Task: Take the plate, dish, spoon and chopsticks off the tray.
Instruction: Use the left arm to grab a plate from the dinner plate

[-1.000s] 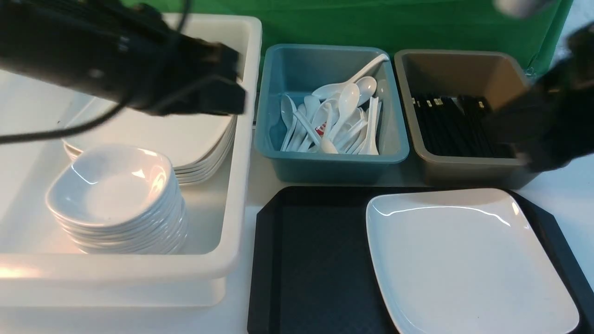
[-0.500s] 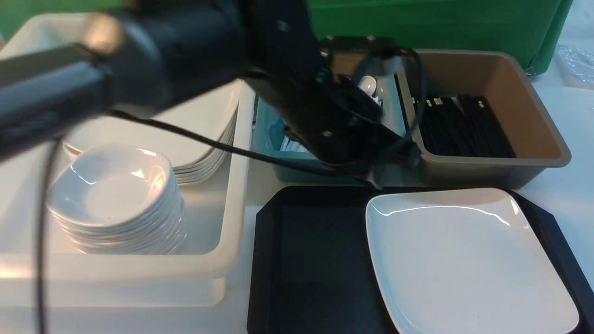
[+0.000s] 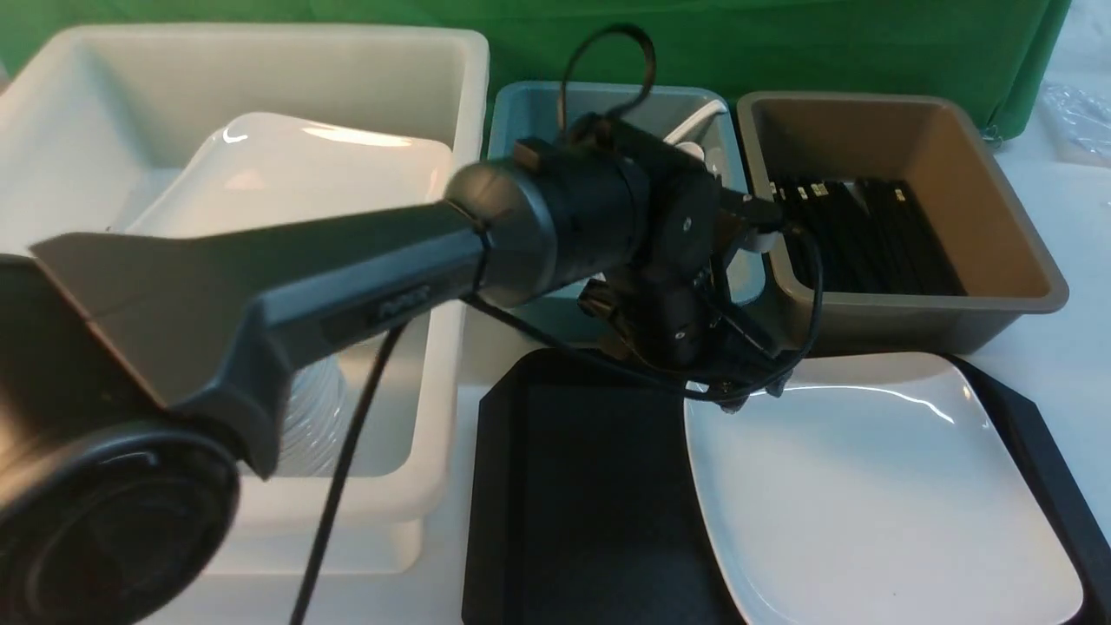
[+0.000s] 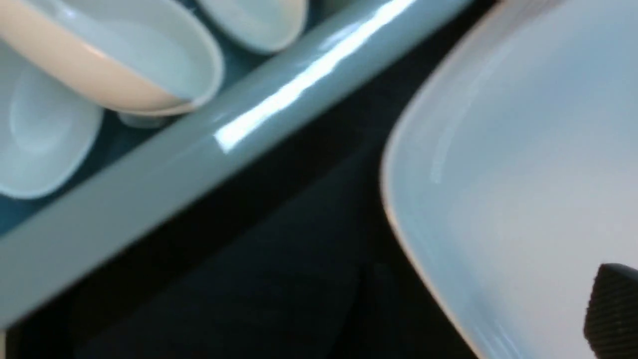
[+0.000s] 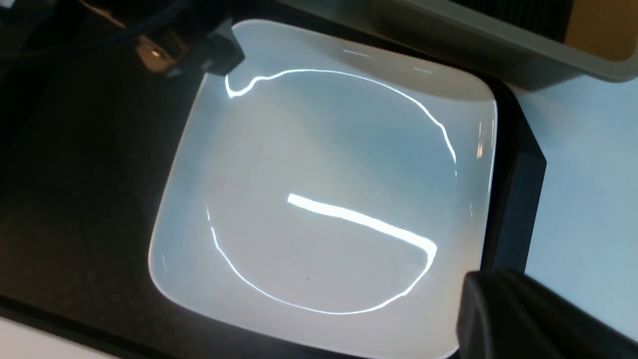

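White plate (image 3: 868,495) alone sits on black tray (image 3: 590,486); we find spoons (image 4: 114,65) in blue bin (image 3: 521,104), chopsticks (image 3: 868,234) in brown bin (image 3: 911,321). Left gripper (image 3: 755,389) spread, empty, above plate's corner; right gripper (image 5: 498,309) clenched, empty.

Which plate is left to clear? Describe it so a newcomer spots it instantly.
Find the black tray nearest the robot, before the brown bin. On its right half lies a large white squarish plate. Unlike the plates stacked in the white tub, it lies alone.
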Tool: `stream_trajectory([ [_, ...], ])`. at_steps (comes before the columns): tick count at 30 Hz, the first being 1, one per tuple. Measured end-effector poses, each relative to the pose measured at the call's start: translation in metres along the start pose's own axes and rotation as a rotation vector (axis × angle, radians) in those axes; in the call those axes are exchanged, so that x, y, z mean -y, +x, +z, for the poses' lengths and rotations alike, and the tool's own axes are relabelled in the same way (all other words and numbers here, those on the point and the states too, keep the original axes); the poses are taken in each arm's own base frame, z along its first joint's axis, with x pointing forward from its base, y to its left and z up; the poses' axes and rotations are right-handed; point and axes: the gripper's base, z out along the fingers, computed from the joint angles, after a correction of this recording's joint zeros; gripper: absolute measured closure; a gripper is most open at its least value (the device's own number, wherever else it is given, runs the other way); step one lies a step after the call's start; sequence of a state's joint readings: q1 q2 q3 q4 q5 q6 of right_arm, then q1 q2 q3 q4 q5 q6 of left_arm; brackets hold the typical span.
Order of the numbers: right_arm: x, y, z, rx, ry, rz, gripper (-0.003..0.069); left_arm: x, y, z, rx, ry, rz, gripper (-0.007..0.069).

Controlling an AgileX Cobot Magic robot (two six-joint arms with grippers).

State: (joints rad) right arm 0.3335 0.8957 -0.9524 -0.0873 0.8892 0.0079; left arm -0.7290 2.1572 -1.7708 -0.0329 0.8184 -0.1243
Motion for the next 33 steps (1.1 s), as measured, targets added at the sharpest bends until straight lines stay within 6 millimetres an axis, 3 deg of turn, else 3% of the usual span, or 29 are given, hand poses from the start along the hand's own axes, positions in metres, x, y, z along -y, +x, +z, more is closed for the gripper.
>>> stream_trajectory([
  [6,0.0,0.0,0.0,0.004,0.0,0.0,0.064,0.0,-0.001,0.028,0.05,0.012,-0.038,0.006],
  [14,0.0,-0.001,0.0,0.007,-0.002,0.001,0.064,0.0,0.001,0.051,0.071,0.032,-0.092,0.0056],
  [22,0.0,-0.001,0.0,0.008,-0.002,0.001,0.064,0.001,-0.001,0.057,0.094,0.053,-0.125,0.0071],
  [25,0.0,-0.001,0.0,0.008,-0.003,0.001,0.064,0.002,-0.001,0.058,0.099,0.06,-0.136,0.0144],
  [30,0.0,-0.001,0.0,0.009,-0.003,0.001,0.064,-0.001,-0.002,0.059,0.105,0.056,-0.142,0.0446],
  [33,0.0,-0.001,0.0,0.013,-0.003,0.002,0.064,0.0,-0.003,0.058,0.113,0.062,-0.151,0.0465],
])
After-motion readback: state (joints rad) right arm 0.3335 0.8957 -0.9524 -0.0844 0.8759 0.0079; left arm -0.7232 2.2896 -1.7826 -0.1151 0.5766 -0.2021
